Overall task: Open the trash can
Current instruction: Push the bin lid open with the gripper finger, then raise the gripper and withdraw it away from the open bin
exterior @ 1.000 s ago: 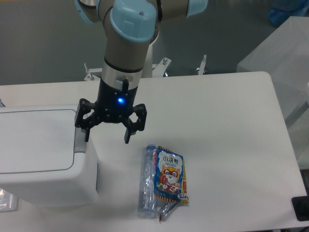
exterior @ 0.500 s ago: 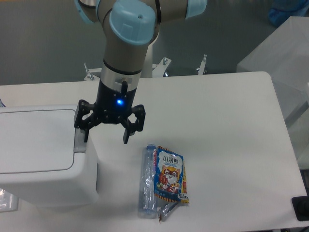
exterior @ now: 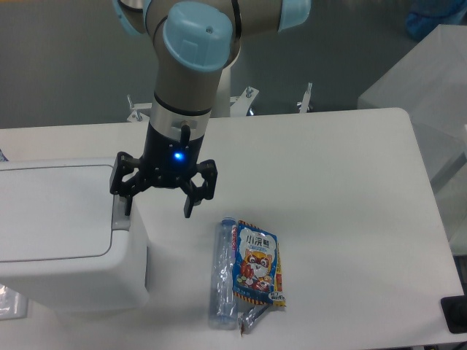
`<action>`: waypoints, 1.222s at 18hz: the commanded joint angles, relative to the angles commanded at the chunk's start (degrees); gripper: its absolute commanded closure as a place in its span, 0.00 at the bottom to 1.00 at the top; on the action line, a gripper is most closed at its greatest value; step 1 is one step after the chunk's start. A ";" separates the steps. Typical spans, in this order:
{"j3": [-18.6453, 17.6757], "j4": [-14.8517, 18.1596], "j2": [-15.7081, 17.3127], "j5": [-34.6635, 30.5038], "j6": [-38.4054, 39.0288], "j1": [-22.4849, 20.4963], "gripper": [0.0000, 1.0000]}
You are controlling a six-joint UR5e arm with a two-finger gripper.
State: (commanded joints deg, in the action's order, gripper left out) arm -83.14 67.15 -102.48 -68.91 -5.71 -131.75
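Observation:
The trash can (exterior: 66, 233) is a large white boxy bin at the left of the table, its flat lid down. A small grey latch tab (exterior: 120, 220) sits on its right edge. My black gripper (exterior: 158, 205) hangs open just right of the bin's upper right corner. Its left finger (exterior: 128, 203) is directly above the latch tab, and its right finger (exterior: 188, 206) is over the bare table. Nothing is between the fingers.
A clear plastic bottle (exterior: 221, 273) lies on the white table (exterior: 328, 189) beside a blue snack packet (exterior: 255, 264), with a small wrapper (exterior: 253, 317) below them. A black object (exterior: 454, 314) sits at the lower right edge.
The gripper has drifted slightly left toward the bin's edge. The lid stays down.

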 joint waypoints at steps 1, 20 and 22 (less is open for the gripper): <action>0.00 0.00 0.00 0.00 0.00 0.00 0.00; 2.19 -0.09 0.35 0.09 -0.70 -0.35 0.00; 3.16 -0.87 0.35 -0.17 -0.88 -0.88 0.00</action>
State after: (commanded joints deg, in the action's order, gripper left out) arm -79.98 66.28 -102.13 -69.08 -6.59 -132.62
